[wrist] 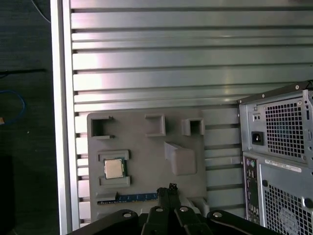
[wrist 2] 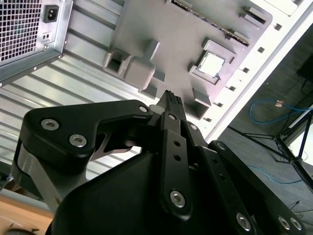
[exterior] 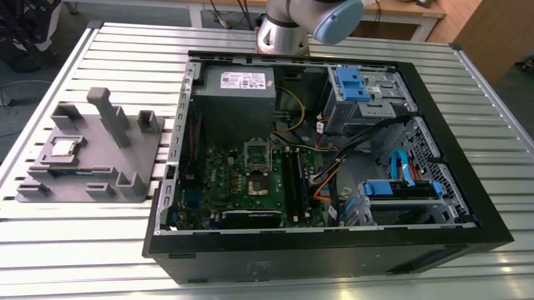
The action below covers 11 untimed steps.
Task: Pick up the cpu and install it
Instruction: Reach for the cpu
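Gripper (wrist: pixel 168 188): fingers drawn together, tips meeting, nothing held; it hangs above the grey tray (wrist: pixel 146 152), clear of it, as both wrist views show. Cpu (wrist: pixel 113 169): flat in a square recess of the tray, silver top up, apart from the fingertips; it also shows in the exterior view (exterior: pixel 62 147). Blue strip (wrist: pixel 132 197): on the tray beside the cpu, possibly a memory stick. Case (exterior: pixel 334 250): open, on the slatted table (exterior: pixel 84 250), at the exterior view's right of the tray, green board (exterior: pixel 221 181) inside.
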Motion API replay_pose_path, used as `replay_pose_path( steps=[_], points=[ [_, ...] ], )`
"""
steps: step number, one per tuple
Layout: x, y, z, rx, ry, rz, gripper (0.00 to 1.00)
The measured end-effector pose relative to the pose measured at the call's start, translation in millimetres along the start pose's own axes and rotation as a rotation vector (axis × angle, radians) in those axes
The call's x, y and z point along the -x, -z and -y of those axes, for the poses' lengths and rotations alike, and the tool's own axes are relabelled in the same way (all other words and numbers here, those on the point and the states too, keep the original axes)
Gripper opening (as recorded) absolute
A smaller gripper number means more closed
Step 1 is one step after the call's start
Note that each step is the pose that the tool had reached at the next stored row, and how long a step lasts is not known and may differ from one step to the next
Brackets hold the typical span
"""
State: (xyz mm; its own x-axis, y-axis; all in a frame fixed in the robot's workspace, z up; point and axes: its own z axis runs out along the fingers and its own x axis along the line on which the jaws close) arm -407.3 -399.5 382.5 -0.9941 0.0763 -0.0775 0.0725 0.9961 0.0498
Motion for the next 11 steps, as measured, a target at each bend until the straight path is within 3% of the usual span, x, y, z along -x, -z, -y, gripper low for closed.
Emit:
replay_pose_path(
  steps=[11],
  points=[
    [-11.8, -15.7, 3.3, -0.0002, 0.000, -0.0015, 0.11]
  ],
)
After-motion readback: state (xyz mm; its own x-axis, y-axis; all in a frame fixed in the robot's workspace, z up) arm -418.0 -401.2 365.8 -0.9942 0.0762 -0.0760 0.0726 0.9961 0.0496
